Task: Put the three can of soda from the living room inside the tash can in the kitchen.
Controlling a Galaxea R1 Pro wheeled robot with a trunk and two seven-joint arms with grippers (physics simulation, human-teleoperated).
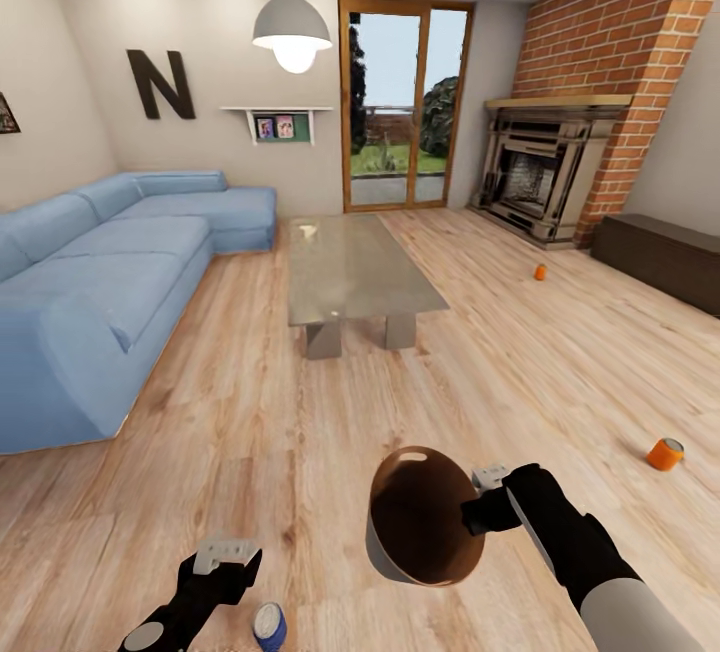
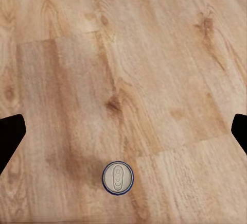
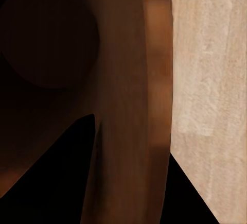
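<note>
I am in the living room. The trash can (image 1: 420, 522), grey outside and brown inside, hangs tilted above the floor with my right gripper (image 1: 482, 504) shut on its rim; its brown wall (image 3: 118, 80) runs between the fingers (image 3: 51, 183). A dark blue soda can (image 1: 268, 625) stands upright on the floor just beside my left gripper (image 1: 230, 557). Seen from above, the can's top (image 2: 118, 177) lies below the open left gripper (image 2: 123, 131), apart from both fingers (image 2: 10, 136). One orange can (image 1: 665, 453) lies on the floor at the right, another (image 1: 540, 272) stands near the fireplace.
A glass-topped coffee table (image 1: 355, 272) stands ahead in the middle, the light-blue corner sofa (image 1: 100, 292) along the left. The brick fireplace (image 1: 545, 172) and a dark low cabinet (image 1: 660, 257) line the right wall. Bare wooden floor stretches between me and the orange cans.
</note>
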